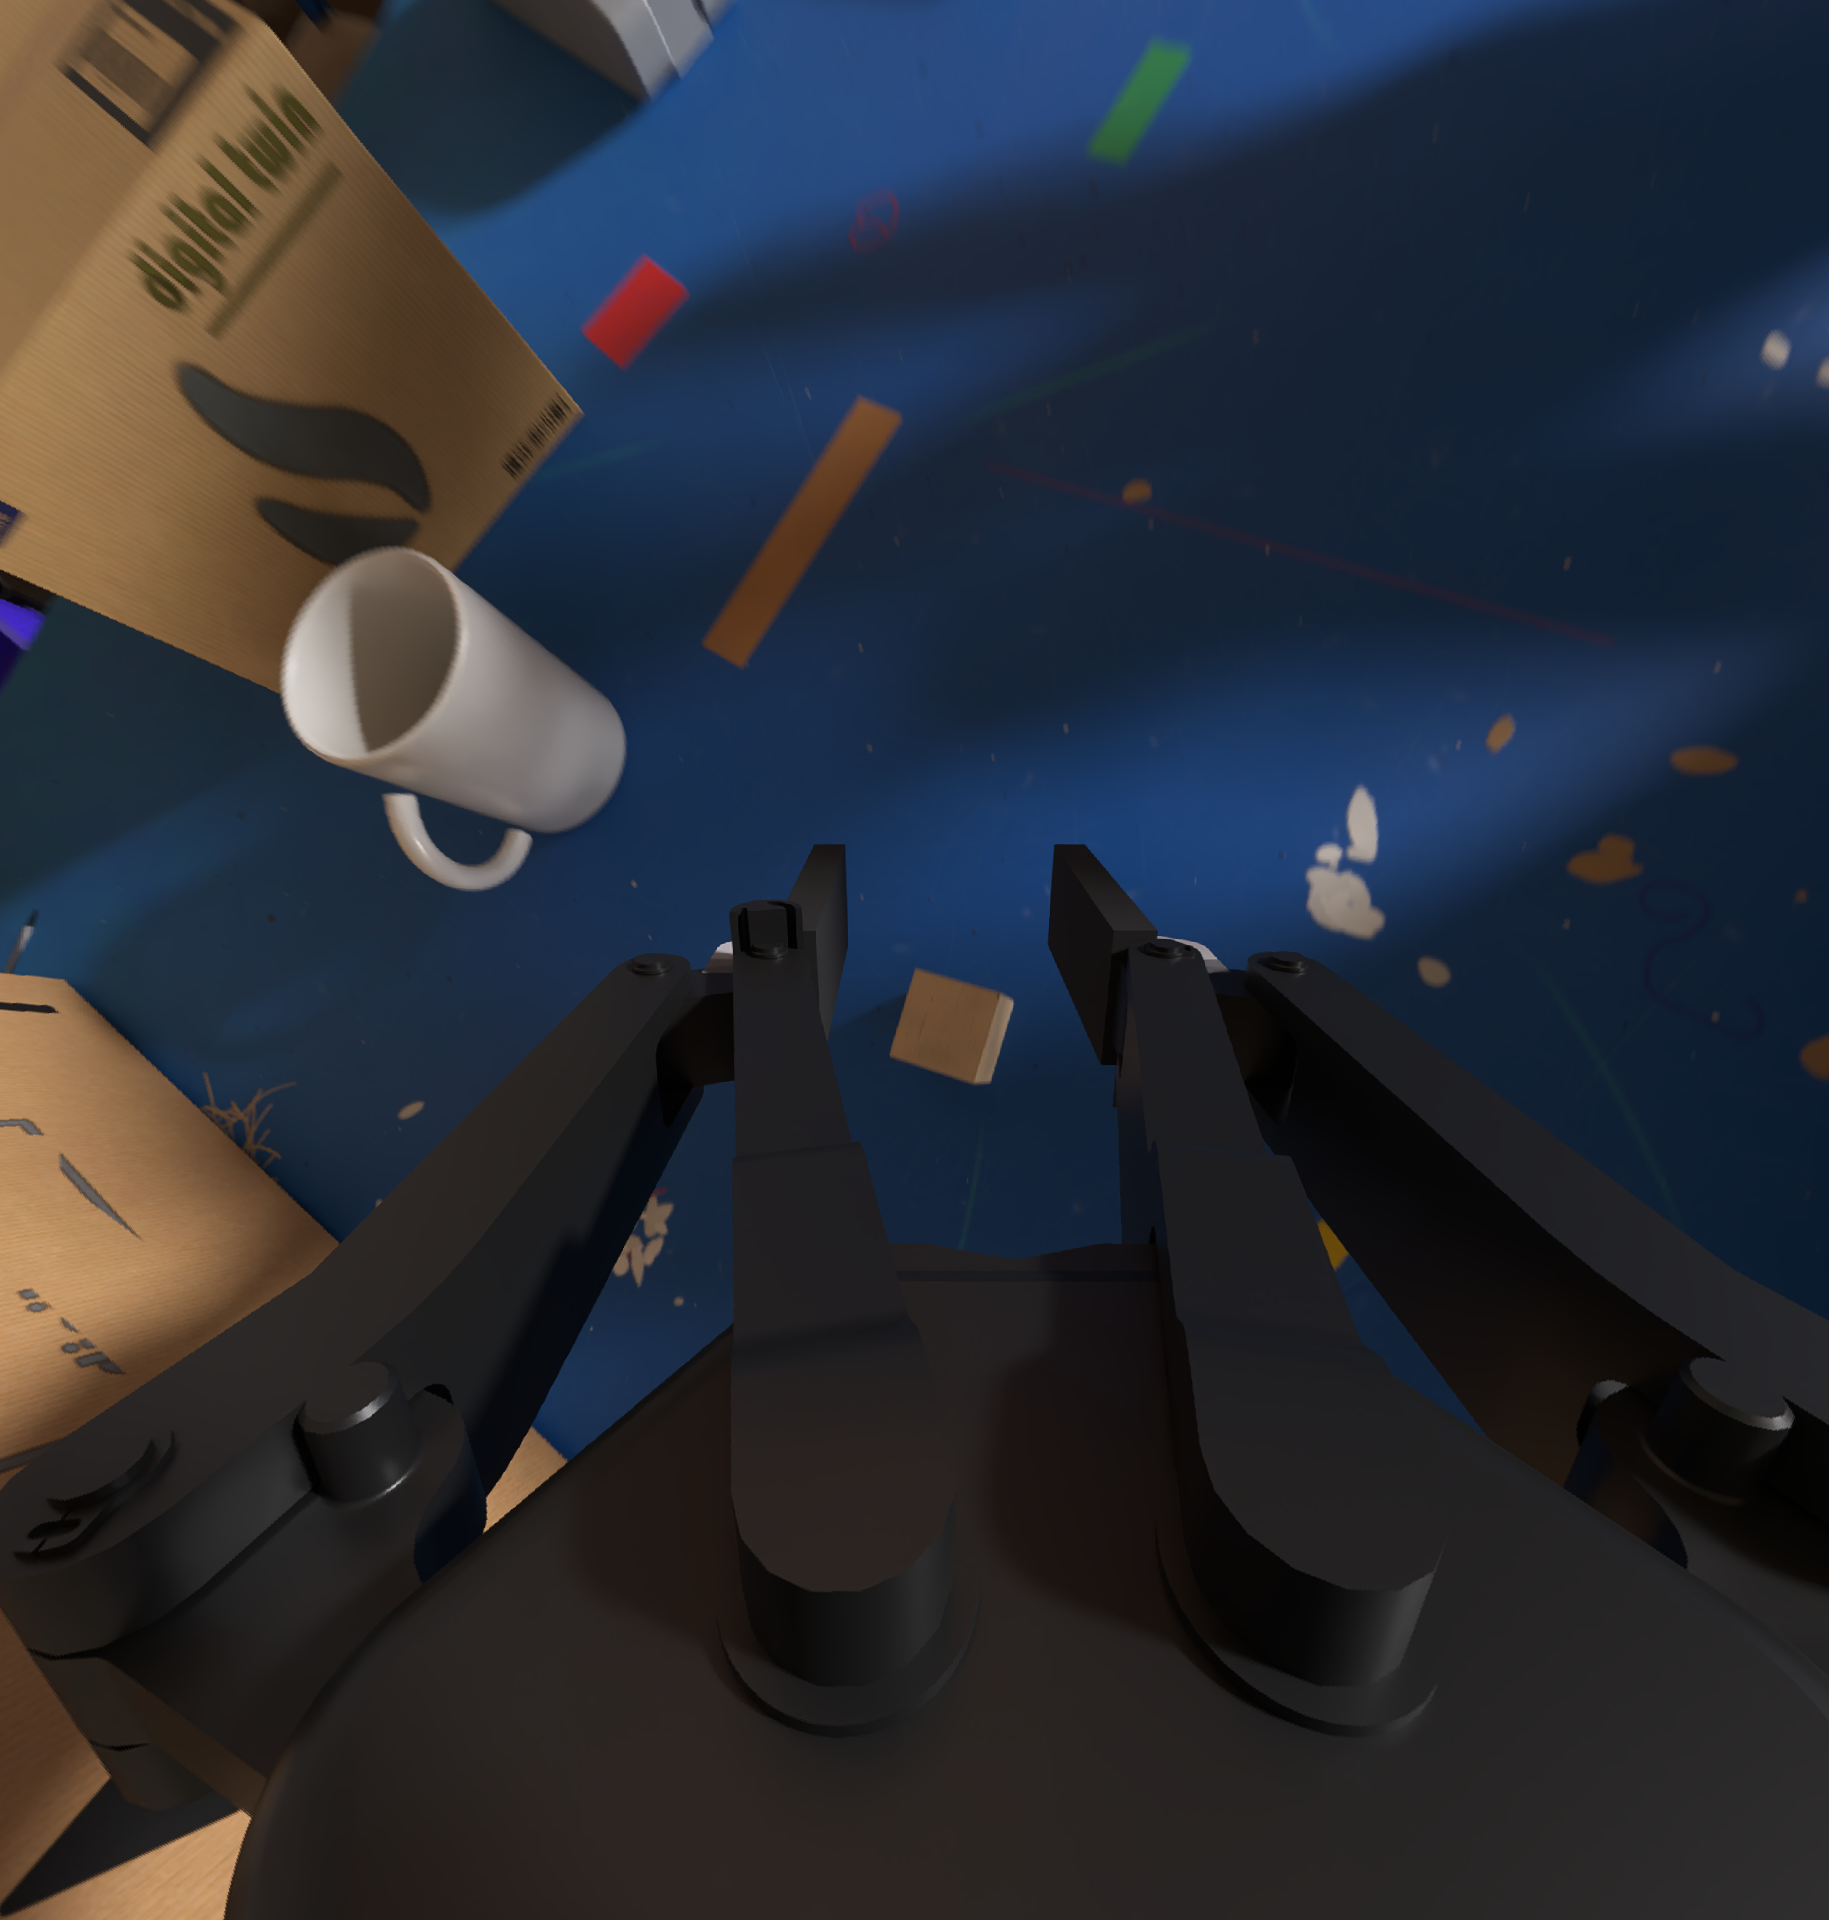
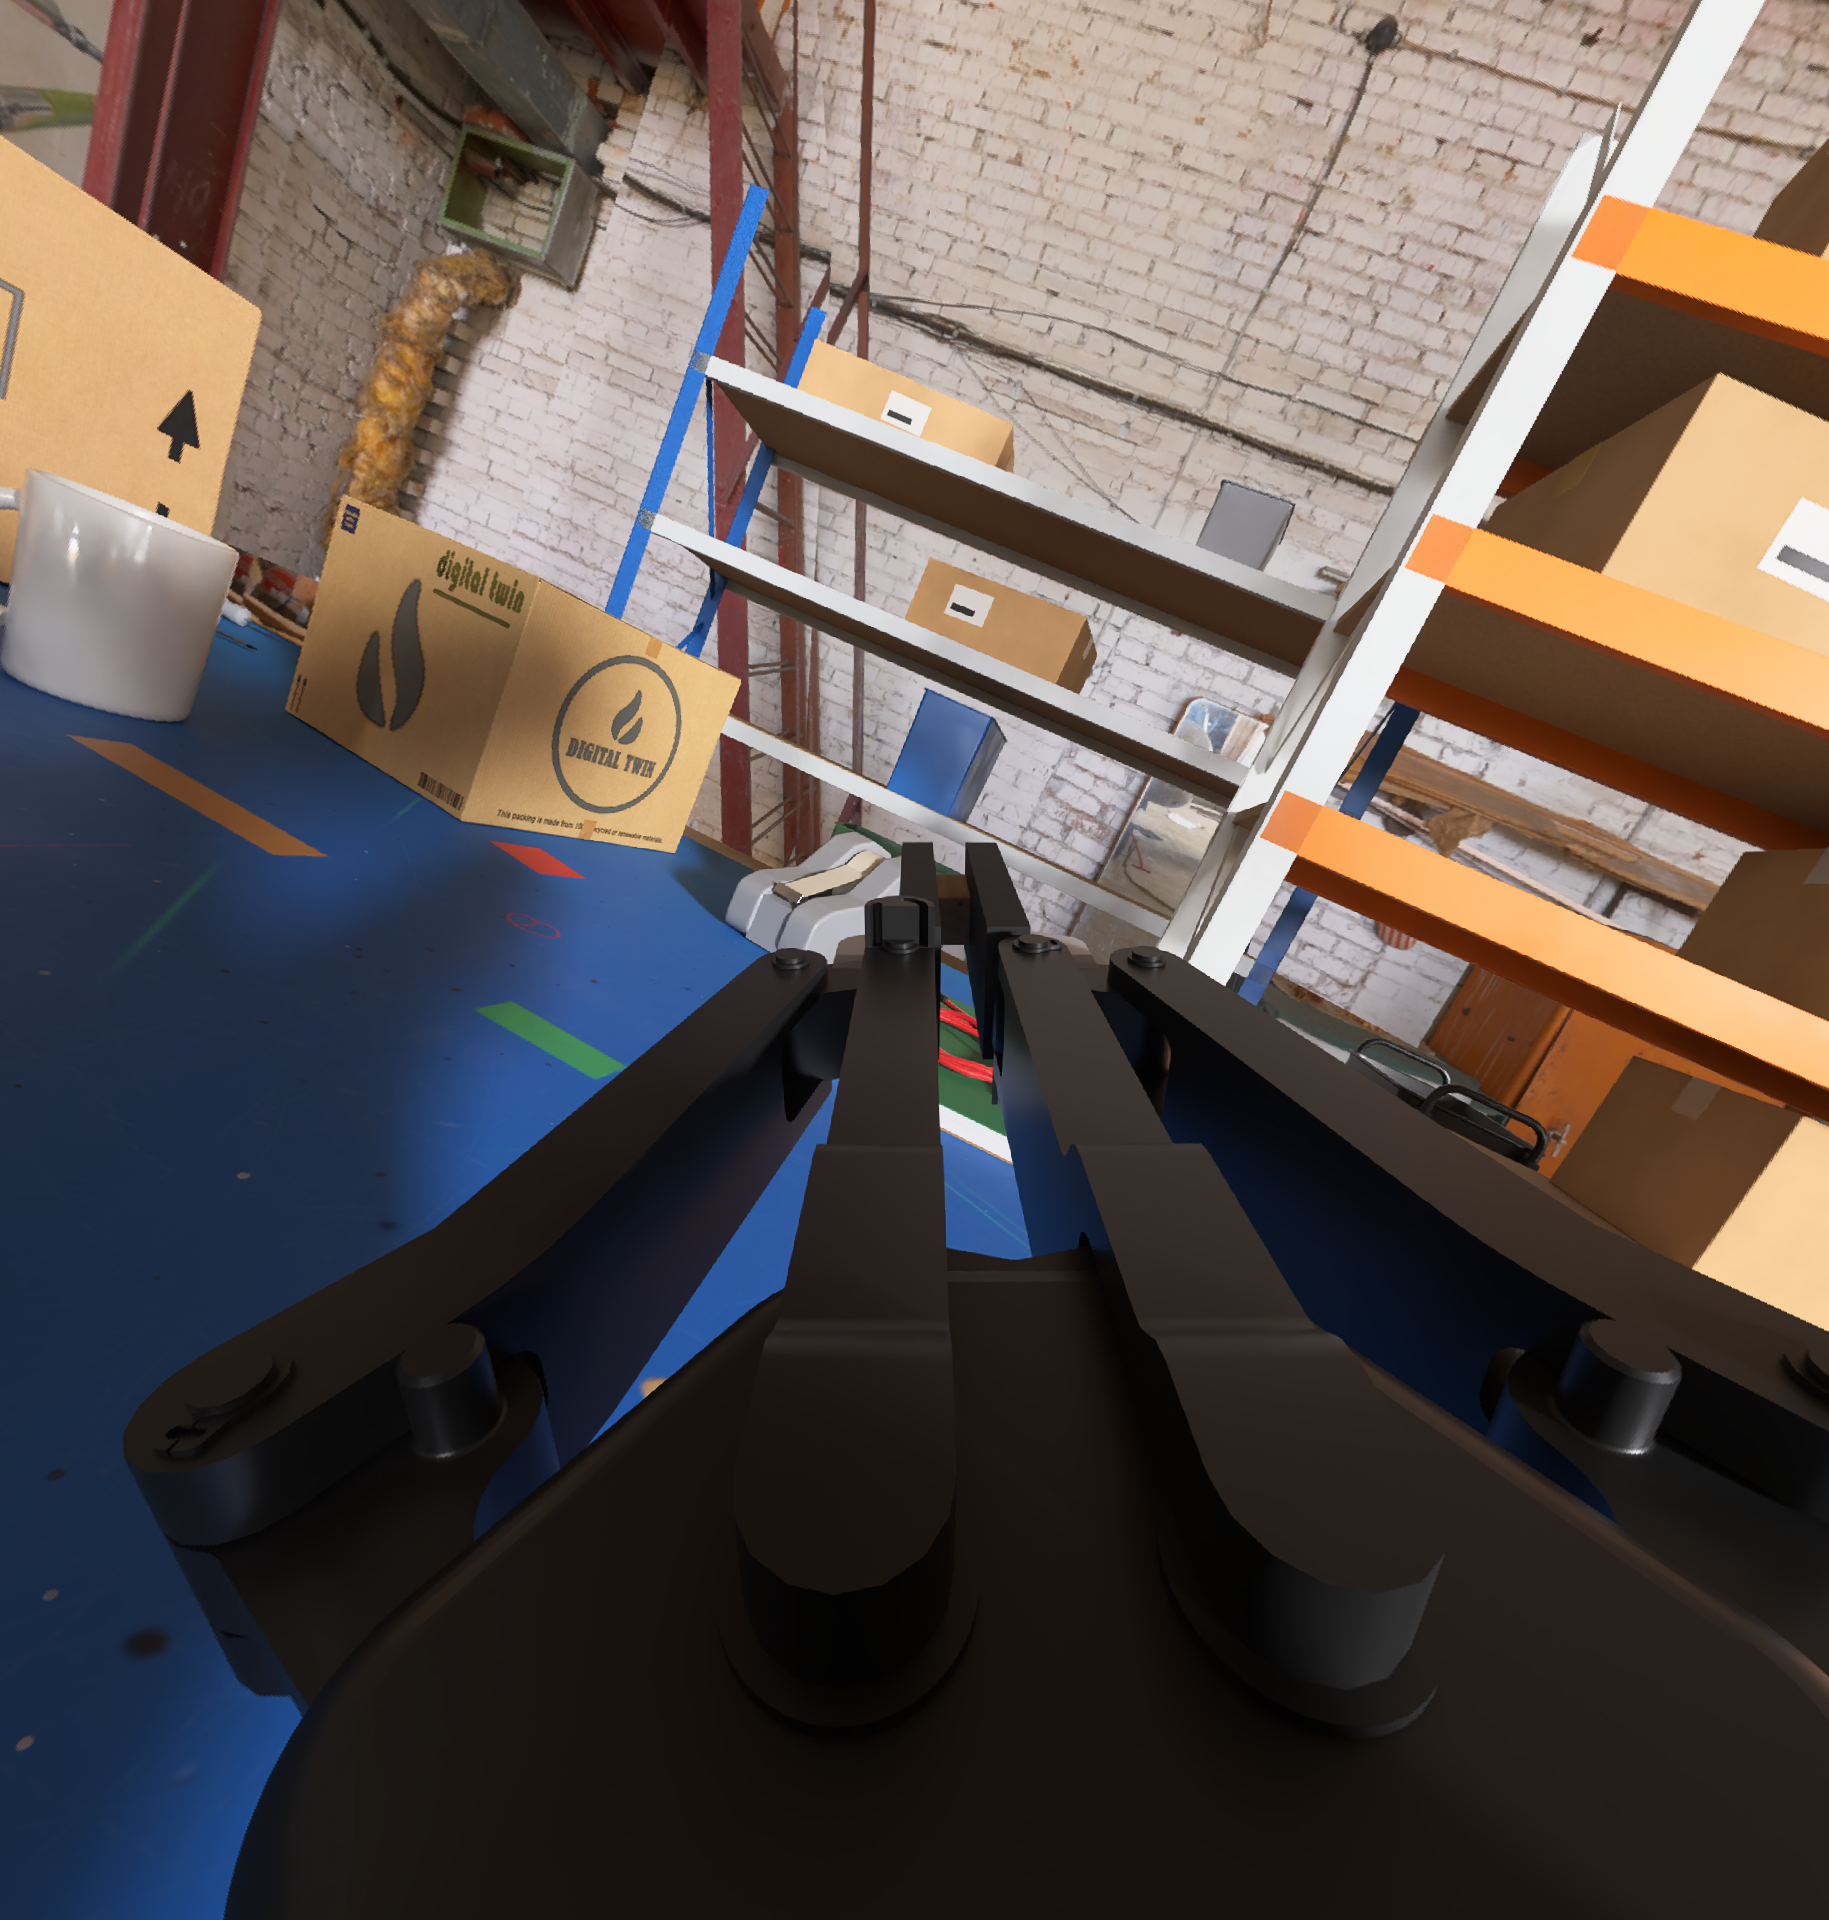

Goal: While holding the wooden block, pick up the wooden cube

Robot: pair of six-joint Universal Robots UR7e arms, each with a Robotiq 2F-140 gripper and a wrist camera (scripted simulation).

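black linkage of the left gripper (image 1: 948, 883) fills the near half of the left wrist view, its two fingers spread apart with nothing between them. below the gap, on the blue table (image 1: 1253, 644), sits the wooden cube (image 1: 950, 1025), small and light tan, tilted a little against the finger line and touched by neither finger. to the far left of it a white mug (image 1: 453, 707) stands with its handle toward the camera, just beside a printed cardboard box (image 1: 193, 343). another cardboard box (image 1: 79, 1247) lies at the near left edge. flat coloured strips mark the table farther off: an orange one (image 1: 801, 530), a red one (image 1: 635, 312) and a green one (image 1: 1138, 101). pale and brown flecks dot the right side of the table.

in the right wrist view the right gripper (image 2: 949, 878) is nearly closed, fingers drawn to a narrow slot at the tips. a sliver of tan shows in that slot, the wooden block (image 2: 951, 888), clamped between the pads, though most of it is hidden. this gripper points out over the table's far edge toward metal shelving (image 2: 993, 520) carrying brown boxes and a brick wall (image 2: 1097, 208). at the left stand the mug (image 2: 110, 603) and the printed box (image 2: 505, 696), with a grey device (image 2: 816, 883) just behind the fingertips.
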